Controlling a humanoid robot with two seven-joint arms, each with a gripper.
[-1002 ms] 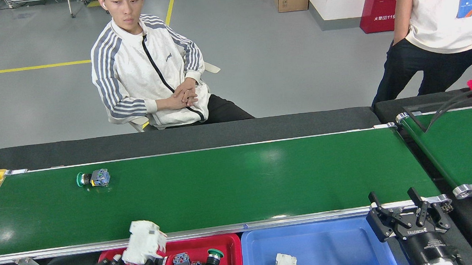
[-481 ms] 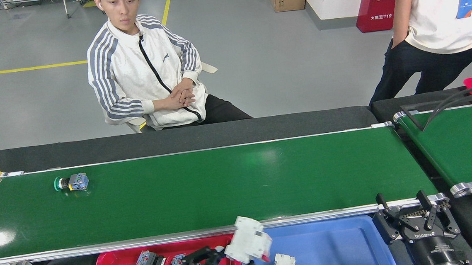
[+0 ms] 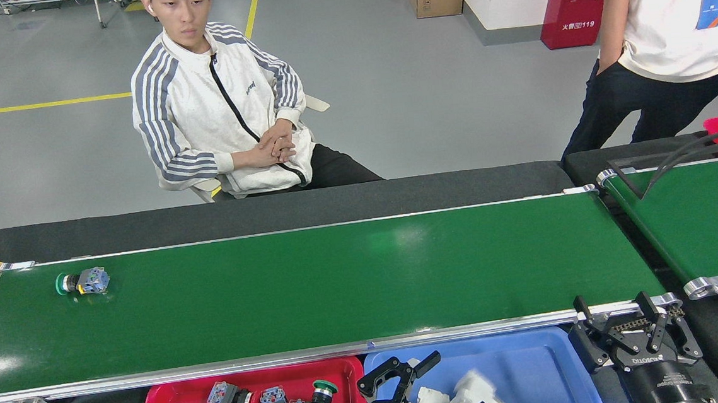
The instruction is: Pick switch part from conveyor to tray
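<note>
1. Left gripper (image 3: 409,375) hangs over the blue tray (image 3: 535,366), fingers spread and empty.
2. Right gripper (image 3: 620,328) idles, fingers apart.
3. Next switch part (image 3: 82,281) lies on the conveyor (image 3: 339,279), far from the tray; approach from above and straddle its body.

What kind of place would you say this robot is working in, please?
Probably a factory or workshop floor with a sorting station. A long green conveyor carries a push-button switch part, red tray and blue tray sit below its near rail, and the grey painted floor has yellow lane lines.
</note>
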